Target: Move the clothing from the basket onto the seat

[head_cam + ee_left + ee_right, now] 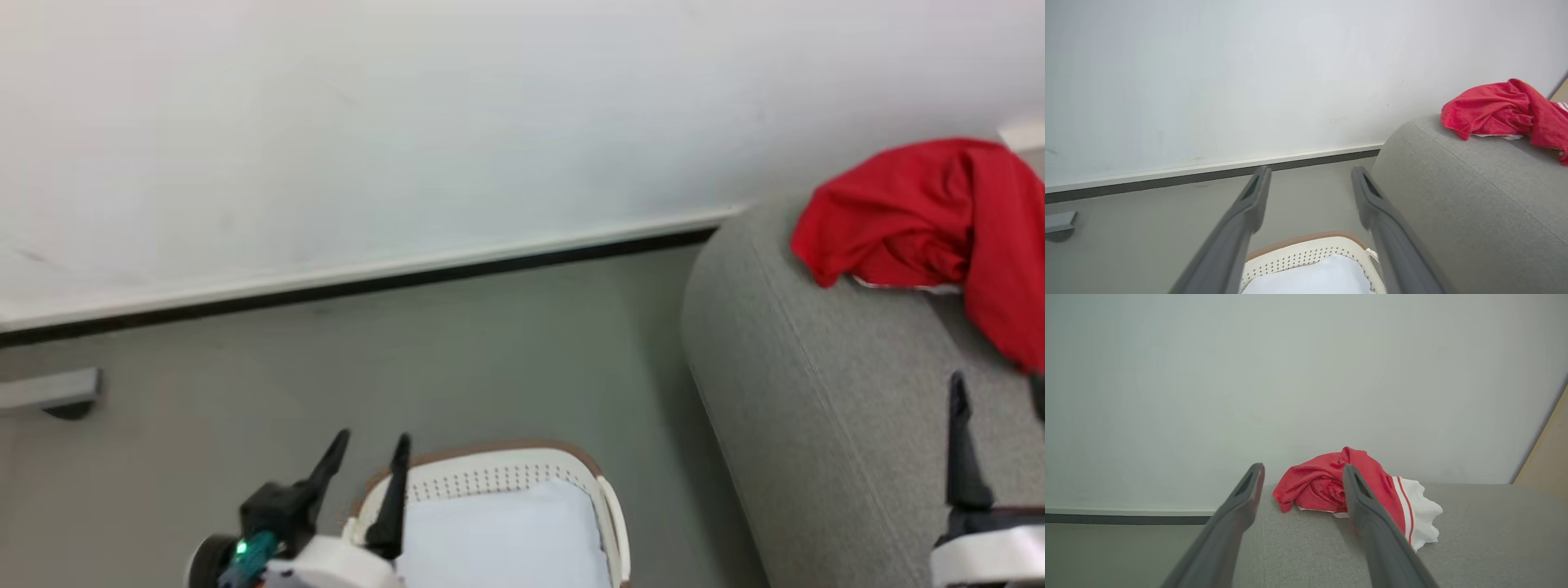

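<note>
Red fabric identifies the clothing (922, 212). It lies in a crumpled heap on the seat (816, 392), on the grey upholstery close to the wall (408, 122). In the right wrist view, a white panel with red stripe trim spreads out on the right side of the heap, flat on the cushion. The clothing is well apart from the basket (506, 474).

Basket position: on the grey floor (408, 351), near the rounded end of the seat. Its perforated cream wall and brown rim are visible. A pale white-blue pad (506, 539) lies flat inside it.

Left gripper (372, 441): released, fingers spread wide, nothing between them. In the head view it sits at the left side of the basket, with one finger crossing the rim line. Whether that finger touches the rim cannot be determined. Its fingers point toward the wall and the dark skirting strip (367, 278).

Right gripper (998, 388): released, fingers spread wide, grasping nothing. It is positioned over the seat cushion with its fingertips near the lower edge of the clothing. In the right wrist view, the heap appears beyond and between the two fingers, and one finger overlaps it in the picture. Contact with the fabric cannot be confirmed.

A short grey bar (49, 390) lies on the floor at far left, well apart from the basket.
</note>
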Robot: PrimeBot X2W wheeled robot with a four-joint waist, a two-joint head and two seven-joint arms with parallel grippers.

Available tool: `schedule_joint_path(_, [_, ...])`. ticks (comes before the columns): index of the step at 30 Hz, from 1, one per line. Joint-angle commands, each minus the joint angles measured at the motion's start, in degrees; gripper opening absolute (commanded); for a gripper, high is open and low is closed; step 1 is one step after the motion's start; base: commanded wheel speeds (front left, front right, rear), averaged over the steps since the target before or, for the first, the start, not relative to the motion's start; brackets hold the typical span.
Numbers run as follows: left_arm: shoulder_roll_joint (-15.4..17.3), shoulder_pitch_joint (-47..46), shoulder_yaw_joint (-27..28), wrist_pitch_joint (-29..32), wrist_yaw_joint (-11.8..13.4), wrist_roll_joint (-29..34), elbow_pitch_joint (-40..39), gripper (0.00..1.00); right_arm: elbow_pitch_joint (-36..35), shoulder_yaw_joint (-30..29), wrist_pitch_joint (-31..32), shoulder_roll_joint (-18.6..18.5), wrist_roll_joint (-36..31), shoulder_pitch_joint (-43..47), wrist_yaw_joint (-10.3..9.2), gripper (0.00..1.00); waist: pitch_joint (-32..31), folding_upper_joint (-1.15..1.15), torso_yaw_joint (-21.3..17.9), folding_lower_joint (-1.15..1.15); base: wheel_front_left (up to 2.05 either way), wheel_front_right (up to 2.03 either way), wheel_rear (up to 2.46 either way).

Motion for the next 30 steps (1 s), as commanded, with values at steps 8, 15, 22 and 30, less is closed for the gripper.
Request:
schedule_joint_path(8, [0.0,7.9,7.3,-0.4,0.3,2.1,-0.8,1.0,0.7,4.2,0.1,1.8,0.5,5.8,-0.17,1.0,-5.2,0.0,3.8,0.02,0.0,0.0,0.0])
schedule_joint_path(15, [-1.5,11.5,12.0,-0.4,-3.0,5.2,-0.9,1.0,1.1,5.7,0.1,2.5,0.8,8.7,-0.17,1.0,-6.4,0.0,5.1,0.02,0.0,0.0,0.0])
schedule_joint_path(22, [-3.9,12.7,15.3,-0.4,-6.3,7.7,-1.1,1.0,1.7,6.6,0.1,2.4,3.3,9.9,-0.17,1.0,-6.7,0.0,5.8,0.02,0.0,0.0,0.0])
schedule_joint_path(30, [-5.9,12.8,18.0,-0.4,-9.0,10.6,-0.1,1.0,3.6,7.4,0.1,2.4,3.6,10.2,-0.17,1.0,-6.6,0.0,5.5,0.02,0.0,0.0,0.0])
